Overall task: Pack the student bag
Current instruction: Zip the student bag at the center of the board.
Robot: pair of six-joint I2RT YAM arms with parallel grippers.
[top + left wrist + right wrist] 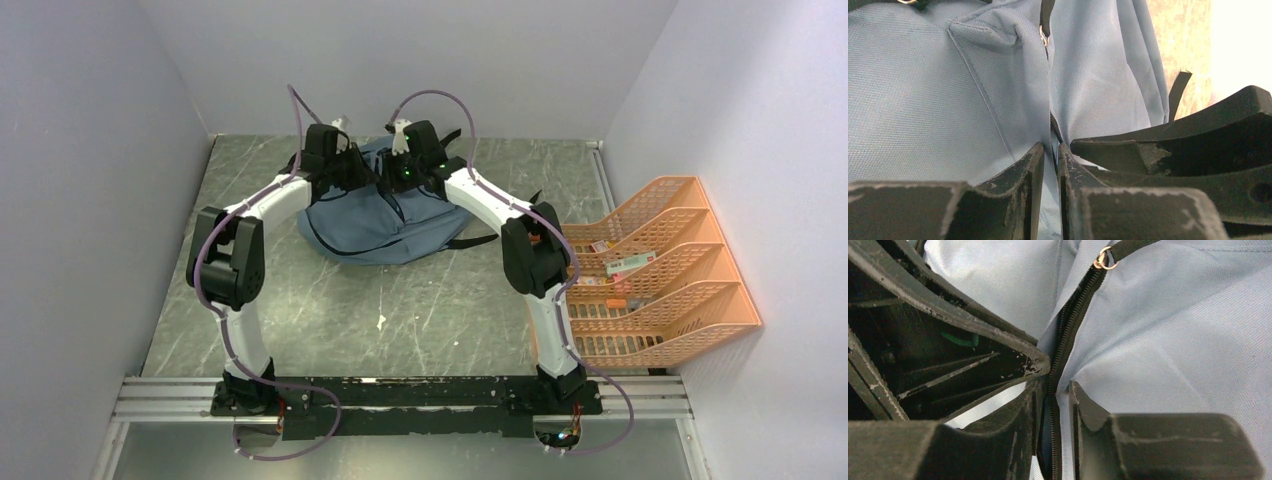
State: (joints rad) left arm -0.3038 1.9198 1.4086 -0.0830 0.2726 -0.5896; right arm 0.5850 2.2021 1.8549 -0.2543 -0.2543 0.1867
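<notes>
Student bag point(372, 218) sits by the far edge of the table point(300, 330), its zipper point(1074, 305) running straight out between both sets of jaws, left gripper point(1050, 152) pinched narrow on the seam, right gripper point(1055, 392) slightly apart astride it.

Two arms, left arm point(232, 262) and right arm point(535, 260): white tubular links between bulky black joint housings. Mauve cables point(441, 93) looped along each, from a black base plate point(400, 402) on a silver rail point(160, 400) up past the wrists. Small green light point(407, 171) on the right wrist. Jaws of left gripper point(1050, 150) and right gripper point(1055, 390) matte black, wedge-shaped, edges scuffed pale grey. Ribbed bracing along the finger backs.
</notes>
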